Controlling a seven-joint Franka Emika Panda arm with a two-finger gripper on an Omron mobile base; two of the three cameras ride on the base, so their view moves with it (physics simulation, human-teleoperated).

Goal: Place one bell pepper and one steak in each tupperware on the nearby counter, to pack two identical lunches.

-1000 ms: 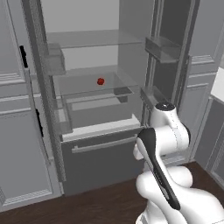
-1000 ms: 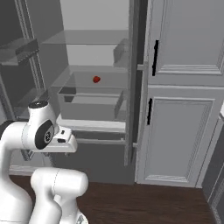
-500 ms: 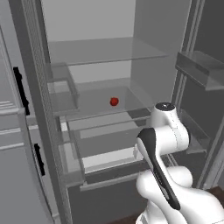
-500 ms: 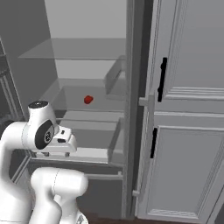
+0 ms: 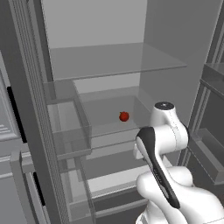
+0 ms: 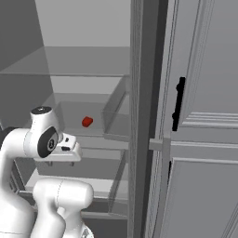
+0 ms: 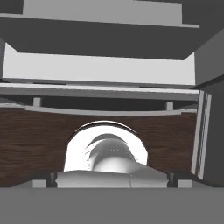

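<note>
A small red bell pepper (image 5: 124, 116) lies alone on the middle glass shelf of the open fridge, also seen as the bell pepper (image 6: 87, 122) from the right side. My arm is folded in front of the fridge, with the hand (image 6: 65, 149) lower than the pepper and nearer to me. The hand view looks straight down, and there my gripper (image 7: 111, 176) is open, its dark tips far apart with nothing between them. The steak, the tupperware and the counter are out of view.
The fridge has an upper glass shelf (image 5: 113, 61), a door bin (image 5: 65, 131) on the left and door racks (image 5: 210, 144) on the right. A grey cabinet door with a black handle (image 6: 177, 104) stands to the right. Dark wooden floor (image 7: 35, 140) lies below the hand.
The whole picture has shifted: the base has driven closer to the fridge, which now looms larger. The arm keeps its folded pose and the gripper stays open.
</note>
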